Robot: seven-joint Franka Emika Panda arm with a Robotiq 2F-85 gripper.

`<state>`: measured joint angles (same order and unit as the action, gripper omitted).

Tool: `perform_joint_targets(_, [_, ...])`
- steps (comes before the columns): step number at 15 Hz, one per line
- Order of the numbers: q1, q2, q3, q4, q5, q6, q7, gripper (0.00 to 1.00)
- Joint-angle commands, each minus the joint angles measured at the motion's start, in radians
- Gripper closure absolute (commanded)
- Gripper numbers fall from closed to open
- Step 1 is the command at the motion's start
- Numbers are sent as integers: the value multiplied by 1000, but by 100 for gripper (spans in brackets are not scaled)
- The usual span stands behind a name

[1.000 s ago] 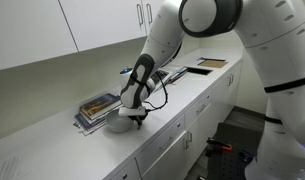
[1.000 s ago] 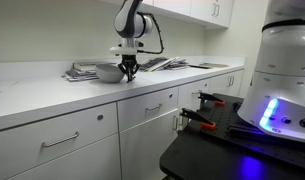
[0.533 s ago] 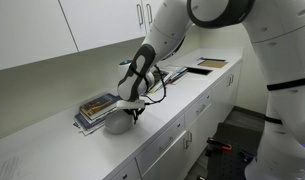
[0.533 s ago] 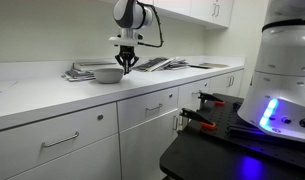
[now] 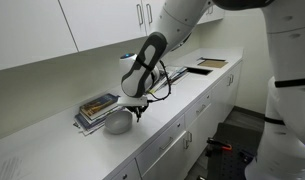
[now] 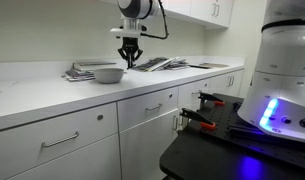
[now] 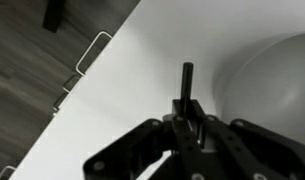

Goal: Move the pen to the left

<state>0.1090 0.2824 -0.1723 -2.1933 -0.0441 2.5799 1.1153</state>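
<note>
Item: pen, pinched between the fingers of my gripper, pointing to 12 o'clock in the wrist view, above the counter.
Adjacent: grey bowl at 3 o'clock.
Handling: I judge it best to carry the pen left at height, clear of the bowl rim, and lower it gently before releasing.

In an exterior view the camera sits high and close beside the arm, looking down along the surface to the bowl. In an exterior view it stands lower and farther off, facing the drawers. Both share bowl and arm. The wrist view looks straight down past the pincer, very near.
</note>
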Motion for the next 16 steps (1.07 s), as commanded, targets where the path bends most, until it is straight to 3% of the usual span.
perform_joint_targets(1, [87, -60, -34, -67, -109, -9, 316, 97])
perform_joint_targets(2, [132, -55, -48, -70, -140, -11, 427, 97])
perform_joint_targets(5, [165, -32, 17, -42, -180, -59, 714, 97])
perform_joint_targets(10, [219, 58, 88, 56, -140, -53, 1069, 97])
perform_joint_targets(16, [223, 241, 125, 257, -56, -72, 1166, 97])
